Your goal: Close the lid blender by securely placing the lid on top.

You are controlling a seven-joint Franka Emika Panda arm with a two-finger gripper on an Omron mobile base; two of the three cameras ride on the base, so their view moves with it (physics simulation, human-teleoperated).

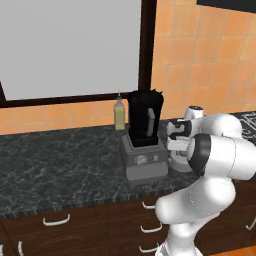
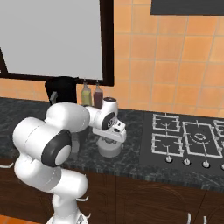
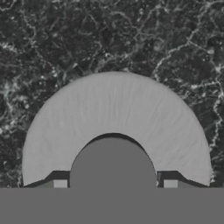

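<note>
The lid [image 3: 116, 118] is lying flat on the dark marble worktop [image 3: 52, 39] at about 3 o'clock of the blender [image 1: 144, 142], directly under the gripper [image 3: 113, 183]. The jaws are standing spread either side of the central knob [image 3: 113, 164], not gripping. It looks light, rigid and smooth, so pinching the knob squarely seems safest.

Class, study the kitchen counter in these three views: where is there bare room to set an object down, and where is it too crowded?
Free: the dark counter left of the blender, from the wall to the front edge, and the strip between the lid and the stove. Crowded: around the blender, where two bottles stand behind and the gripper hangs over the lid beside it.
</note>
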